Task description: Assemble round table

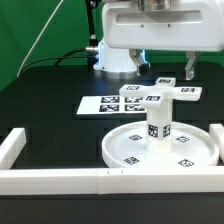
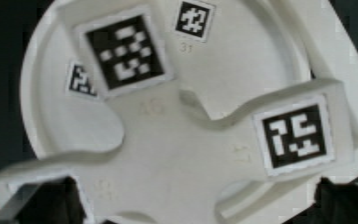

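Standing leg [image 1: 159, 131] on round disc [image 1: 128, 148], cross-shaped base [image 1: 170, 93] on top of the leg, gripper [image 1: 168, 68] spread, border rail [image 1: 60, 181] in front

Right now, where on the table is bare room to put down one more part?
Bare black table lies at the exterior view's left, between the marker board and the white border rail. The right side is crowded: round disc with upright cylinder leg, cross-shaped base, gripper above.

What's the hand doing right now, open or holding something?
Hand: open and holding nothing; its fingertips stand apart above the cross-shaped base.
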Robot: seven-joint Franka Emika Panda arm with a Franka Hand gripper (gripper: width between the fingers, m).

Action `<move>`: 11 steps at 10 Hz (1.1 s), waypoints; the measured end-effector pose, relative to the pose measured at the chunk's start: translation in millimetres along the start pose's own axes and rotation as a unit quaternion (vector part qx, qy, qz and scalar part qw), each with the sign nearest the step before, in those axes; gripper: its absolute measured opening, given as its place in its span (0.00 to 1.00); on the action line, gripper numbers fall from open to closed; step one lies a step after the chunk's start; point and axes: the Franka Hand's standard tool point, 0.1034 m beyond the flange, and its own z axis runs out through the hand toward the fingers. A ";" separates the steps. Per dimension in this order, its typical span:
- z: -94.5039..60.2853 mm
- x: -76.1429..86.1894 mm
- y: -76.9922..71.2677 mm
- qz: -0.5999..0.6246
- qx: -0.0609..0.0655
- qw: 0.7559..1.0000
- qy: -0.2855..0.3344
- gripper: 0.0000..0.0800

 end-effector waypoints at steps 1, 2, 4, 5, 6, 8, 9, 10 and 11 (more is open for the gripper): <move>0.5 0.4 1.8 -0.068 -0.001 0.998 -0.001 0.81; 1.9 0.6 2.7 -0.125 -0.002 0.992 0.000 0.81; 2.8 1.5 4.3 -0.191 -0.003 0.982 0.004 0.81; 2.9 1.8 4.9 -0.231 -0.004 0.973 0.004 0.81; 3.3 1.7 4.7 -0.267 -0.006 0.964 0.003 0.81; 5.3 0.0 0.2 -0.396 -0.028 0.918 0.004 0.81; 6.6 0.3 0.4 -0.426 -0.031 0.904 0.007 0.81; 6.5 1.0 1.6 -0.425 -0.031 0.905 0.007 0.81; 6.5 1.0 1.7 -0.424 -0.031 0.905 0.007 0.81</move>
